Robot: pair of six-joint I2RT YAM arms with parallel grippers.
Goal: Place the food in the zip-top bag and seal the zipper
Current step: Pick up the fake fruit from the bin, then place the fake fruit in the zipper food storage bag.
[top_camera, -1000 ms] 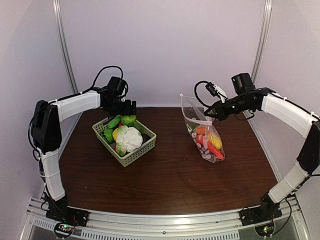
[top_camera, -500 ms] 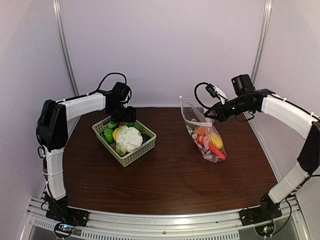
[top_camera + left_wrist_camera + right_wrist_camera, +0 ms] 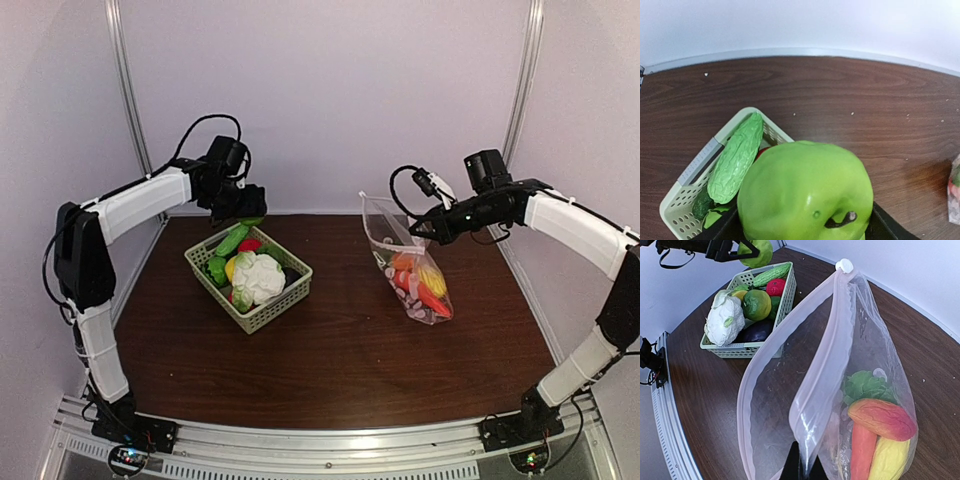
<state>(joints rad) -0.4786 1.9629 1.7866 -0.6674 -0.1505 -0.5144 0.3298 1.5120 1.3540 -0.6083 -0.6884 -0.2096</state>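
Observation:
My left gripper (image 3: 243, 204) is shut on a round green toy fruit (image 3: 805, 192) and holds it above the back corner of the pale green basket (image 3: 272, 308). The fruit also shows in the right wrist view (image 3: 756, 252). A white cauliflower (image 3: 260, 277), a bumpy green gourd (image 3: 735, 157) and other pieces lie in the basket. My right gripper (image 3: 804, 471) is shut on the zipper strip (image 3: 826, 365) of the clear zip-top bag (image 3: 412, 270) and holds its mouth up and open. Inside the bag lie a red-orange chili (image 3: 882, 418), a yellow piece (image 3: 887, 460) and a green leafy piece (image 3: 867, 385).
The white zipper slider (image 3: 844, 265) sits at the far end of the strip. The basket stands left of centre on the brown table (image 3: 340, 360), the bag right of centre. Pale walls close in the back and sides.
My left gripper has risen out of the basket with the green fruit in it, moving up and back. The right gripper and the bag have stayed nearly still.

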